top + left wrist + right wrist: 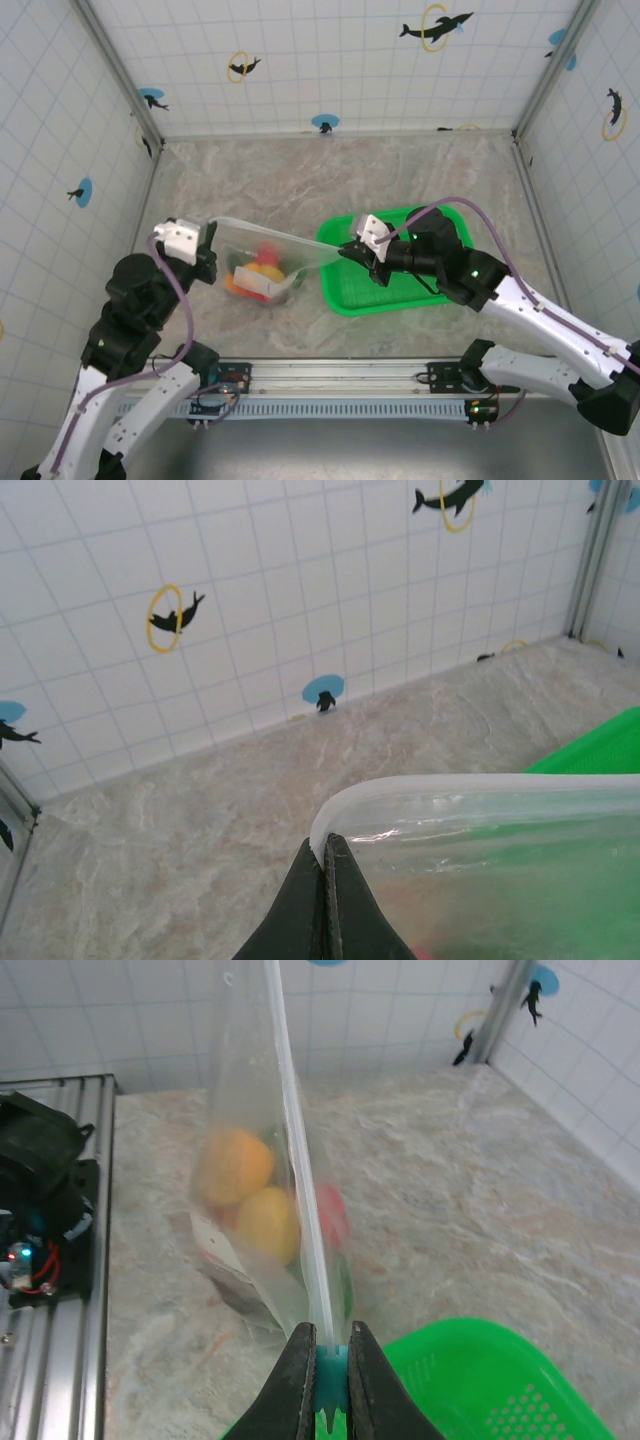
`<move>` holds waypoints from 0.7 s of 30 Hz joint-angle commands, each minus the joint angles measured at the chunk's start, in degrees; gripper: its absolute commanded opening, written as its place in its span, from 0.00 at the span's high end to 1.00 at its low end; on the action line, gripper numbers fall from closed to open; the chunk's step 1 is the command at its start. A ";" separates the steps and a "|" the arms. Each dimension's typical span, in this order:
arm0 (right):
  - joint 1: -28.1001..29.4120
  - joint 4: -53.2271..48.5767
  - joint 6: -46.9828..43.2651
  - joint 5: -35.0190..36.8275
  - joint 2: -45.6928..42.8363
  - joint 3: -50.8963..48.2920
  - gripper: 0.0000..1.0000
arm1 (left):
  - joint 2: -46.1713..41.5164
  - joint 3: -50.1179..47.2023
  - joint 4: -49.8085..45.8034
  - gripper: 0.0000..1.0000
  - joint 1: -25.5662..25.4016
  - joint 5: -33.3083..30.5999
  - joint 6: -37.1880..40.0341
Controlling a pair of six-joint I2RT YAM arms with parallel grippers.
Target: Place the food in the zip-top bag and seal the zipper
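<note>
with the food already inside the zip-top bag, hung above the bench at 9 o'clock of the green basket, the left jaws, shut on the zipper at its 9 o'clock end, should anchor it taut while the right jaws, pinched on the pale-blue end piece at 3 o'clock, pull in line with the strip.

3 white tiled walls with thin grey grid lines close in the space: back wall, left wall and right wall. 2 grey metal posts stand in the back corners. Black dolphin stickers inside yellow rings and on blue discs dot the tiles. The tabletop is beige-grey, veined like marble. A ribbed aluminium rail runs along its near edge. Light is even and soft.
</note>
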 commanded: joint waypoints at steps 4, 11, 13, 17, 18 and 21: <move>1.50 -9.02 -1.52 1.69 -2.01 6.11 1.00 | -3.68 3.05 -4.49 1.00 1.10 2.75 -5.88; -3.21 -5.41 -2.42 5.26 4.83 6.30 0.99 | 1.50 -2.64 -0.49 1.00 1.09 -5.07 -9.19; -5.69 -0.79 -1.48 7.03 8.03 5.54 0.99 | 7.87 -2.97 0.29 1.00 1.09 -10.17 -11.25; -9.66 7.25 0.02 10.25 16.40 7.46 0.99 | 18.38 -6.19 10.11 1.00 1.09 -21.37 -12.17; -10.92 9.24 0.40 10.39 18.94 8.34 0.99 | 20.75 -7.57 14.43 1.00 1.09 -24.18 -11.81; -13.27 14.01 2.23 12.53 27.18 11.33 0.98 | 28.72 -9.28 25.83 1.00 2.60 -29.06 -11.42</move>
